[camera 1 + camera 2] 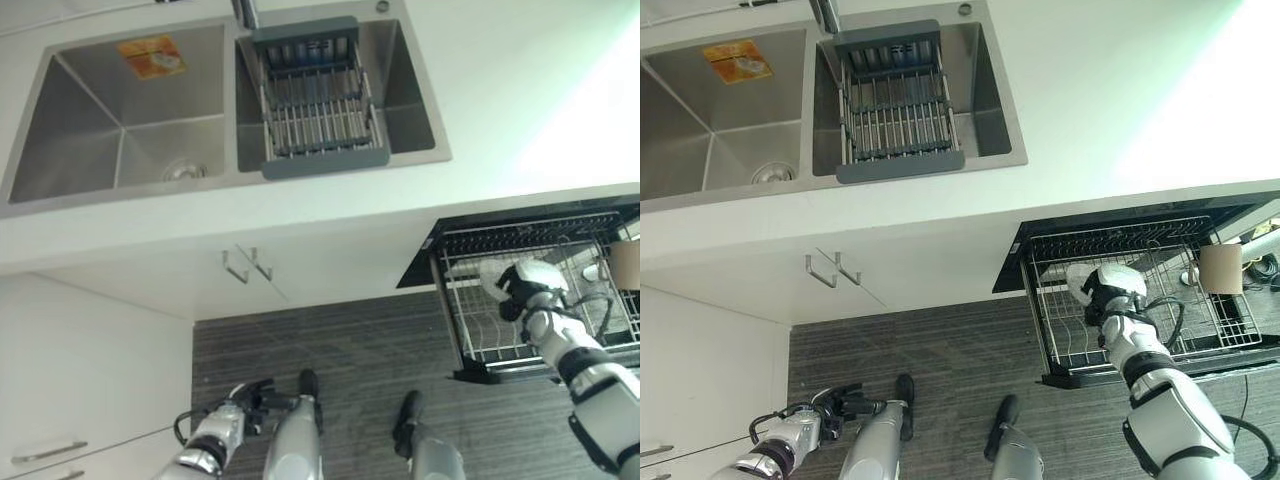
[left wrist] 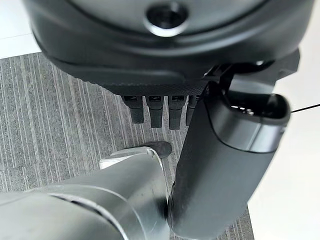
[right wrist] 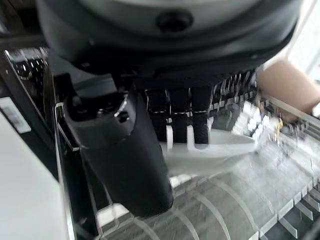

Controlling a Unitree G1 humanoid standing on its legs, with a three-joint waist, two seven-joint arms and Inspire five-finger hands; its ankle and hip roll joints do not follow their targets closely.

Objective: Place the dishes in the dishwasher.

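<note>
A white plate (image 1: 492, 274) hangs over the left part of the pulled-out dishwasher rack (image 1: 470, 335), with my right hand (image 1: 518, 298) shut on it. In the right wrist view the plate (image 3: 215, 150) sits pinched between the thumb (image 3: 125, 150) and the fingers, just above the wire tines. A brown cup (image 1: 1220, 268) stands in the rack's far right part. My left hand (image 1: 245, 398) hangs low by the floor at the lower left, fingers relaxed and holding nothing.
A double steel sink (image 1: 120, 130) lies in the white counter above, with a grey wire drying rack (image 1: 318, 100) across its right basin. Two cabinet handles (image 1: 245, 265) stick out below the counter edge. A white drawer front (image 1: 50, 450) is at the lower left.
</note>
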